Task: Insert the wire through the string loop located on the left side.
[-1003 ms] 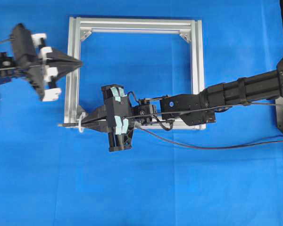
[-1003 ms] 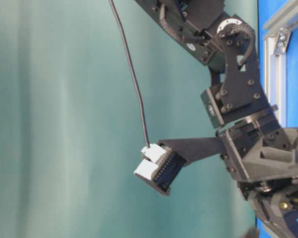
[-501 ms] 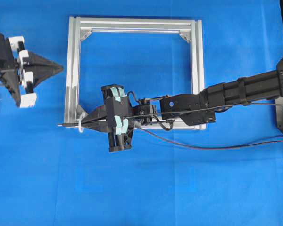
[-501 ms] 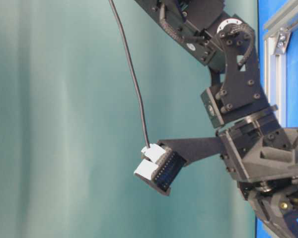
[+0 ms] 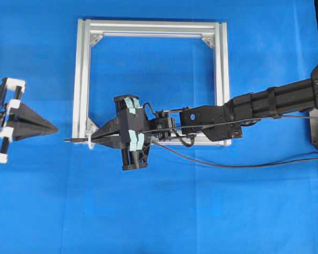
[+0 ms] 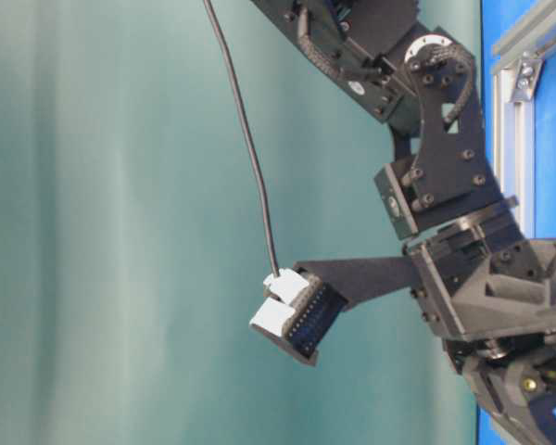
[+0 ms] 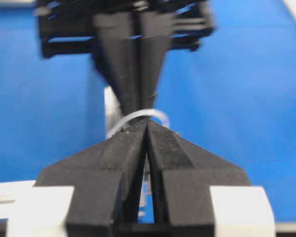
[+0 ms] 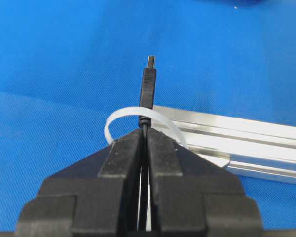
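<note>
Right gripper (image 8: 144,136) is clamping the wire (image 8: 147,91), plug poking through the string loop (image 8: 119,117) at the frame's (image 5: 84,79) lower-left corner; closed empty left gripper (image 5: 54,128) should open before taking it

Both arms are black. The left gripper (image 5: 53,128) has pointy black fingers and white blocks. The right gripper (image 5: 95,136) has light green tape patches, small screws and thin black cables.

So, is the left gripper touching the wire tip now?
Apart. In the overhead view, bare blue cloth separates the shut left gripper from the wire tip, which sticks out past the string loop.
</note>
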Controlling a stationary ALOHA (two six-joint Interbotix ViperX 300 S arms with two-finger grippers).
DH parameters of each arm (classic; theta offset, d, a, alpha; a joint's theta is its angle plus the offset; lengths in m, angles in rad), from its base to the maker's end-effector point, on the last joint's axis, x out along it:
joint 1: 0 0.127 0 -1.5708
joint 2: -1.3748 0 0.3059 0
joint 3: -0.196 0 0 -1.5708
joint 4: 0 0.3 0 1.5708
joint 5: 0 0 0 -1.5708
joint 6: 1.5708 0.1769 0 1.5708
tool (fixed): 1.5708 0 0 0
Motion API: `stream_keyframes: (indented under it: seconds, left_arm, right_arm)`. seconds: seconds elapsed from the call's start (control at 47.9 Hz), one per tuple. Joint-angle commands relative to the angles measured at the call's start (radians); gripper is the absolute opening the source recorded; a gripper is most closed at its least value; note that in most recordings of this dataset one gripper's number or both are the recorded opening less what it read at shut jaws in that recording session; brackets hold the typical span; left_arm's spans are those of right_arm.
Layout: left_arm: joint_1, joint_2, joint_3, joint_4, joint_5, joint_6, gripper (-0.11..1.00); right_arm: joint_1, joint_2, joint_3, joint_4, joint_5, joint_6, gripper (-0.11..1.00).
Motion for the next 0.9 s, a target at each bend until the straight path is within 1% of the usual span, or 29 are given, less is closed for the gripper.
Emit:
stream_keyframes:
  seconds: [0.0, 0.063, 0.146, 0.334, 0.689, 0.731, 0.752, 0.815, 0.877]
  left_arm:
    - [-0.025, -0.018, -0.006, 0.002, 0.035, 0.0, 0.0]
    - [-0.026, -0.037, -0.006, 0.003, 0.078, 0.0, 0.0]
    - [-0.026, -0.054, -0.006, 0.002, 0.101, 0.002, 0.0]
    - [-0.026, -0.081, -0.006, 0.002, 0.11, 0.0, 0.0]
    - [-0.026, -0.072, -0.008, 0.0, 0.124, -0.002, 0.01]
    - [-0.026, -0.072, -0.009, -0.002, 0.126, -0.002, 0.04]
    - [-0.026, -0.072, -0.011, -0.002, 0.126, -0.002, 0.07]
    - [-0.026, -0.072, -0.011, -0.002, 0.126, -0.003, 0.23]
    - [-0.026, -0.072, -0.011, 0.0, 0.129, -0.006, 0.42]
  right_arm:
    - [-0.002, -0.021, -0.02, 0.002, -0.005, 0.002, 0.0]
    - [-0.002, -0.021, -0.02, 0.002, -0.005, 0.002, 0.0]
    - [-0.002, -0.021, -0.02, 0.002, -0.005, 0.002, 0.0]
    - [-0.002, -0.021, -0.02, 0.002, -0.003, 0.002, 0.0]
    - [-0.003, -0.021, -0.017, 0.0, -0.003, 0.002, 0.0]
    - [-0.003, -0.021, -0.017, 0.002, -0.005, 0.002, 0.0]
    - [-0.003, -0.02, -0.017, 0.002, -0.005, 0.002, 0.0]
    - [-0.003, -0.021, -0.017, 0.002, -0.003, 0.0, 0.0]
    - [-0.003, -0.02, -0.017, 0.002, -0.003, 0.0, 0.0]
